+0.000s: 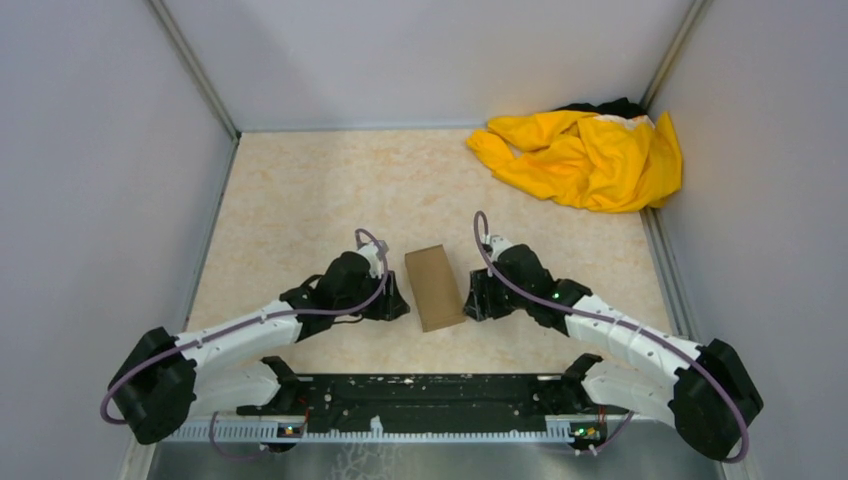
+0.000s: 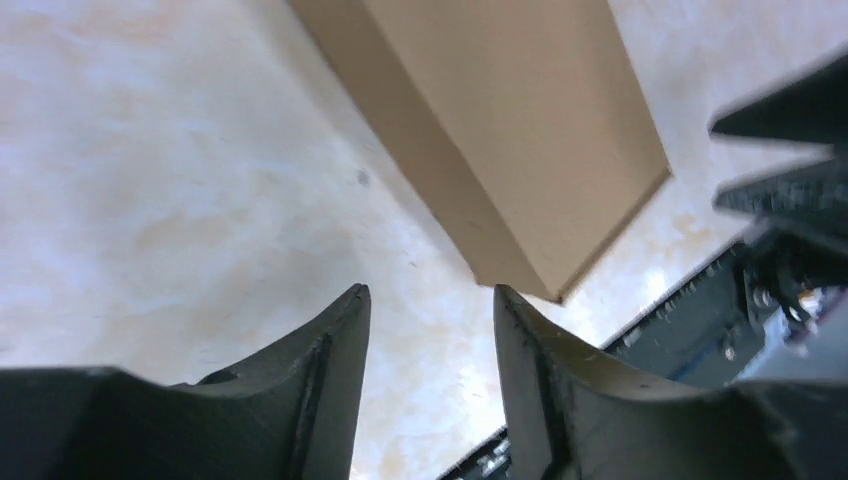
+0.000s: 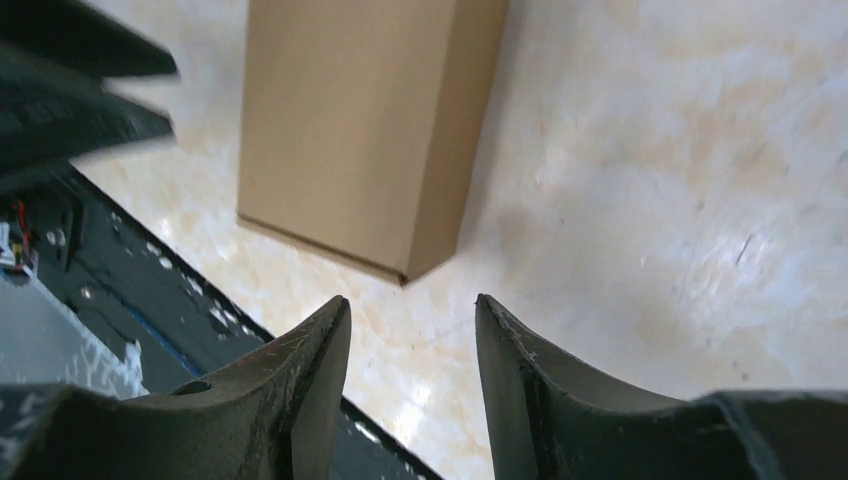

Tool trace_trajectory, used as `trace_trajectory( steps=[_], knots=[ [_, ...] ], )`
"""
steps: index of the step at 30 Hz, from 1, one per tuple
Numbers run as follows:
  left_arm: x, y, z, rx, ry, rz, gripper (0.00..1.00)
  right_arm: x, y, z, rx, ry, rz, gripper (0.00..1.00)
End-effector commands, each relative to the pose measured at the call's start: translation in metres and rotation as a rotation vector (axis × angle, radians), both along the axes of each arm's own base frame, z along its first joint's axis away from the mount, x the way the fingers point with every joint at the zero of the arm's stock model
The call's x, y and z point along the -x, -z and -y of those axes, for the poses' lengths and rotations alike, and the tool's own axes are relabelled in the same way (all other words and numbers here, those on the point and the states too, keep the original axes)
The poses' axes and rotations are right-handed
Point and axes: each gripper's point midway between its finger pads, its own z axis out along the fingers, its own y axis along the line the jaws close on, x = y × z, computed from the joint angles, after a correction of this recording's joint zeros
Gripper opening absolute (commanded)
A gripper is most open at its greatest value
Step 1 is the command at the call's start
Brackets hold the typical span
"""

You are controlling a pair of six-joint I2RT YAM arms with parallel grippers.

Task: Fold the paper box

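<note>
**Taking hold of a closed carton without knocking it**

Nearest, the black mounting rail (image 1: 430, 395) carries both arm bases. The arms reach inward from it and meet at the middle of the table (image 1: 300, 190).

The left gripper (image 2: 430, 295) has its jaws partly apart with only bare tabletop between them. The right gripper (image 3: 412, 305) stands the same way, half wide and holding nothing.

Between the two lies the paper box (image 1: 434, 288). It is a shut brown carton lying flat, with one gripper close on each long side and neither touching it. Its near end looks flush and closed in both wrist views. The far end cannot be checked.

The folding appears finished, so the step in hand is probably a grip from both sides.

- Each arm should go straight in to its side wall.
- The left fingers sit just short of the carton's near corner, so a sideways swing there could spin the box.

At the far right corner lies a crumpled yellow cloth (image 1: 585, 155), well apart from the work.
</note>
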Motion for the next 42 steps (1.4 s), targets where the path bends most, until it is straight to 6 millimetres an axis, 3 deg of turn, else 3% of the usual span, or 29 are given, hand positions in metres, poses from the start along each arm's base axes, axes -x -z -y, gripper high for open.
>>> trace_trajectory(
  steps=[1,2,5,9,13,19,30,35,42],
  knots=[
    [-0.043,-0.022,-0.031,-0.101,-0.120,0.115,0.63,0.029,0.014,0.008,-0.012,-0.015,-0.072,0.49],
    [-0.057,-0.031,-0.036,-0.099,-0.144,0.136,0.68,0.032,0.015,0.008,-0.017,-0.013,-0.075,0.48],
    [-0.098,-0.050,-0.053,-0.059,-0.194,0.163,0.97,0.039,0.020,0.002,-0.022,-0.022,-0.091,0.48],
    [-0.138,-0.066,-0.066,-0.035,-0.257,0.177,0.99,0.034,0.024,-0.014,-0.048,-0.027,-0.094,0.48],
    [-0.159,-0.066,-0.069,-0.012,-0.289,0.185,0.99,0.022,0.028,-0.029,-0.072,-0.017,-0.096,0.48],
    [-0.165,-0.046,-0.065,0.004,-0.280,0.140,0.99,-0.004,0.042,-0.039,-0.050,0.020,-0.111,0.48],
    [-0.171,-0.031,-0.084,-0.010,-0.333,0.133,0.99,-0.092,0.027,-0.041,-0.057,0.089,-0.041,0.48],
    [-0.176,-0.030,-0.093,-0.005,-0.356,0.135,0.99,-0.135,0.018,-0.040,-0.061,0.113,-0.010,0.48],
    [-0.183,-0.037,-0.102,-0.003,-0.382,0.152,0.99,-0.179,0.020,-0.043,-0.050,0.119,-0.008,0.48]
  ],
)
